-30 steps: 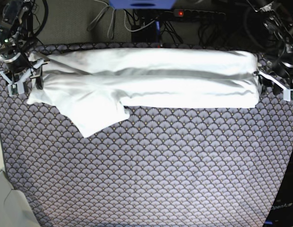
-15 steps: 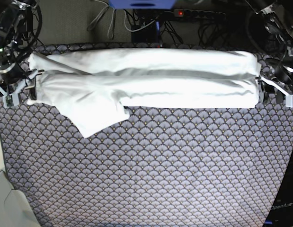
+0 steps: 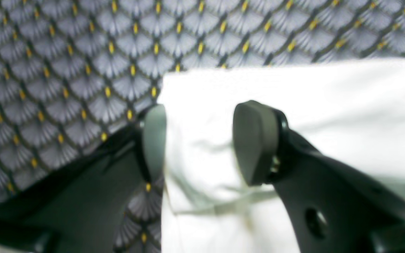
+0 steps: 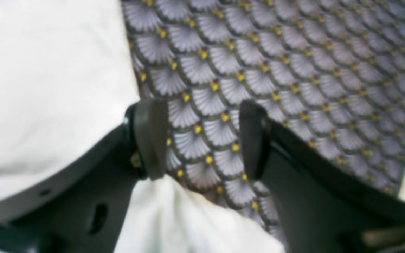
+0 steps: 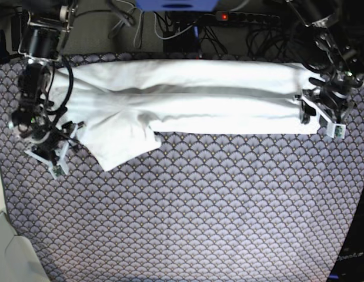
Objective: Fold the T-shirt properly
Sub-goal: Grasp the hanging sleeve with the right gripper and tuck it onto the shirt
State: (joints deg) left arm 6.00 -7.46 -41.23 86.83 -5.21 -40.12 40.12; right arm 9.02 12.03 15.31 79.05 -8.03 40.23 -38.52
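Here the T-shirt [image 5: 182, 100] lies on the surface [image 5: 199, 211], folded lengthwise into a long white band across the far side, w/ one sleeve flap sticking out toward the near side close to the right arm's end. Left jaws [image 3: 199, 140]: open, nothing clamped. In the left wrist view the gap sits over the shirt's corner edge; one pad [image 3: 255, 140] is above white fabric, the other pad [image 3: 154, 138] right at the shirt's edge where the patterned cloth starts. Wrinkles and a seam line show just below the gap. Can't tell whether the pads touch the fabric. In the base view the left gripper [image 5: 323, 114] is at the band's end, near corner. Right jaws [image 4: 202, 137]: also open, empty. Between them only the scale-patterned cloth shows; white fabric lies beside the one pad [image 4: 149, 137] on the outer side and bunches up just behind the gap, toward the wrist. In the base view the right gripper [image 5: 49, 150] sits just off the band's other end, beside the sleeve flap, apart from the main fold.
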